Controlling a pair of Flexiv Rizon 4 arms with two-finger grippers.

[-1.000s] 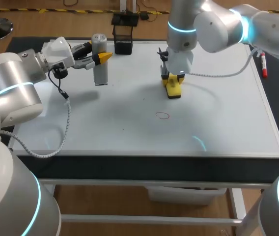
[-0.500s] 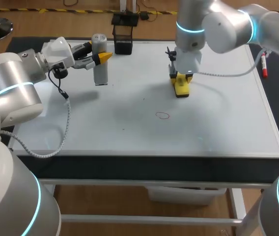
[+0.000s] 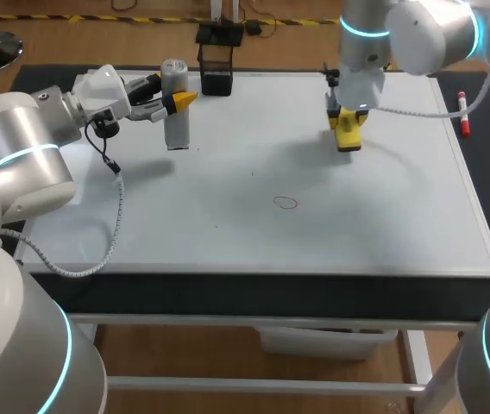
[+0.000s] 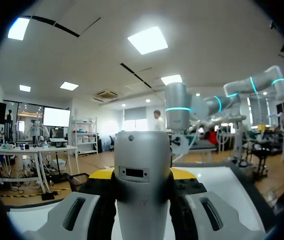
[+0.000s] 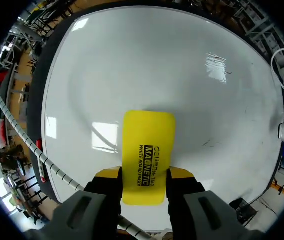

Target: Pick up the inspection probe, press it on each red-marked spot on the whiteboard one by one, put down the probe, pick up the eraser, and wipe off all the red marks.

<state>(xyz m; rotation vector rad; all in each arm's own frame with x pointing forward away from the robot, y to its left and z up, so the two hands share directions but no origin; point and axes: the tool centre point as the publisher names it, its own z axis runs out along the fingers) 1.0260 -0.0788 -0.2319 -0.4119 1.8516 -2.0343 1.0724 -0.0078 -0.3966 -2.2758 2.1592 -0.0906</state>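
Pinching on the right: the right gripper (image 5: 143, 177) has its jaws pressed against the two long sides of the yellow eraser (image 5: 148, 145); the eraser sticks out ahead of the fingers, its printed face turned toward the wrist camera.
Pinching on the left: the left gripper (image 4: 143, 182) clamps the grey probe (image 4: 143, 165) from two sides; a yellow tip shows on each side of its body.
Eraser: held over the far right part of the whiteboard (image 3: 374, 224), pointing down at it; whether it touches the board cannot be told; well apart from the red mark (image 3: 286, 203).
Probe: an upright grey cylinder over the far left part of the whiteboard; whether its foot touches the board cannot be told.
Red mark: a small red loop near the middle of the board, nearer the front edge than either tool.
Right arm (image 3: 409, 34): comes in from the far right corner; its gripper points straight down.
Left arm (image 3: 21, 147): comes in from the left; its gripper lies roughly level, pointing across the board; a coiled cable (image 3: 117, 211) hangs from the wrist down over the board.
Whiteboard: lies flat and covers most of the table (image 3: 228, 293); a dark mat (image 3: 42, 78) shows around its edges.
Black box (image 3: 216, 69): stands at the board's far edge, just beside the probe.
Marker (image 3: 463, 114): a red-capped pen lying just past the board's right edge.
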